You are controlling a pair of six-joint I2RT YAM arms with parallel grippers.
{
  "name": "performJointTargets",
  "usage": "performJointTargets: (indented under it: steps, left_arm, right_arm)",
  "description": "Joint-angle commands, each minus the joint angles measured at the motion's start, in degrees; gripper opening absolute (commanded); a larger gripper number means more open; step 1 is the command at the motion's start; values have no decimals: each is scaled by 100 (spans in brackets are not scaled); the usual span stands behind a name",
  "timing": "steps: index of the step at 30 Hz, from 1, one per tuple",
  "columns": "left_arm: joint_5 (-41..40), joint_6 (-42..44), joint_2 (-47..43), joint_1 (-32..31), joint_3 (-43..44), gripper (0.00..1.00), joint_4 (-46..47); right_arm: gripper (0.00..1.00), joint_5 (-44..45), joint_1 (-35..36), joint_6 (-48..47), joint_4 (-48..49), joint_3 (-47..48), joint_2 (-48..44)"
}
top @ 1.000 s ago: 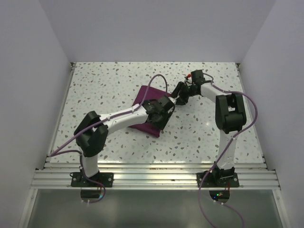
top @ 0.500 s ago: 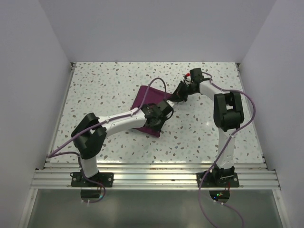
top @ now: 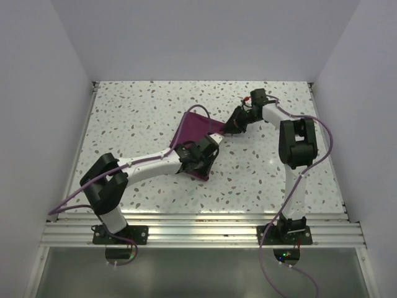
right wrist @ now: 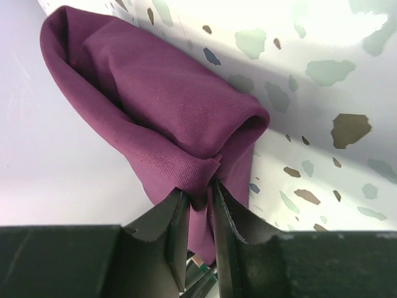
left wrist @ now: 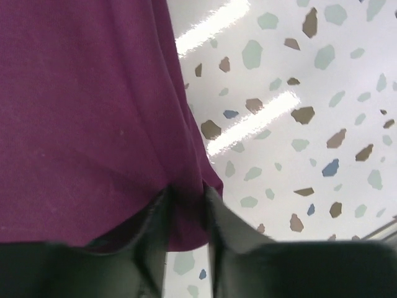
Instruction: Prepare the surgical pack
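Note:
The surgical pack (top: 195, 127) is a deep purple-maroon cloth, folded and resting on the speckled table between the two arms. My left gripper (top: 203, 166) is shut on its near corner; in the left wrist view the cloth (left wrist: 87, 112) fills the left side and its edge is pinched between the fingers (left wrist: 186, 208). My right gripper (top: 224, 129) is shut on the far right corner; in the right wrist view the bunched cloth (right wrist: 161, 105) is between the fingers (right wrist: 200, 195).
The speckled table (top: 136, 112) is walled by white panels on the left, back and right. An aluminium rail (top: 198, 230) runs along the near edge. Purple cables loop from both arms (top: 322, 133).
My left gripper has pulled back toward the near edge. The right gripper has held its corner, and the cloth has stayed in place between them.

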Motion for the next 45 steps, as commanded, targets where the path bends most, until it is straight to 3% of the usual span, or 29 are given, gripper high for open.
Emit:
performJointTargets:
  steps: [1,8,17,27,35,41,42,43,45]
  left_arm:
    - [585,-148,-191,-148,-214,39,-617]
    - [699,-60,169,-148,155,43,-652]
    - [761,-68,161,-148,-82,30,-643]
    - [743,-33,169,-148,-109,30,-652]
    - [778,37,196,-148,-126,28,-652]
    - [805,81,187,-148,-188,18,-670]
    - [831,81,187,-140,-205,5,-661]
    - [857,81,187,-148,-240,0,-661]
    - [884,81,169,-148,-310,0,-600]
  right_arm:
    - [25,248,-258,-118,329,41,-180]
    - [25,257,-240,14,505,-171,-409]
    - [21,231,-249,-38,329,119,-356]
    - [24,265,-232,-21,408,-153,-567]
    - [19,257,-205,41,347,250,-286]
    - [10,292,-170,76,426,286,-119]
    - [8,405,-161,67,409,304,-75]
    - [6,441,-161,6,269,347,-48]
    - [1,511,-170,-12,163,523,22]
